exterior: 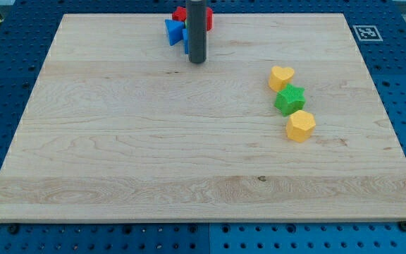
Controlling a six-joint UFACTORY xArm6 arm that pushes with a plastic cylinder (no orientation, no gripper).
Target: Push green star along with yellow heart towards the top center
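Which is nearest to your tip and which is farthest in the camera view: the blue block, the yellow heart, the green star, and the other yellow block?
From my tip:
1. Blue block, just to the view's left of the rod, near the top edge.
2. Yellow heart, to the view's right.
3. Green star, right below the heart.
4. Other yellow block, lowest of that row, farthest.

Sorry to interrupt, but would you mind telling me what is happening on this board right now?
A single robot arm is pushing small blocks around a wooden board with a dark rod. My tip sits near the view's top centre, just beside a blue block and a red block. The green star lies untouched at the view's right, touching the yellow heart above it, with another yellow block below. My tip is well apart from all three.
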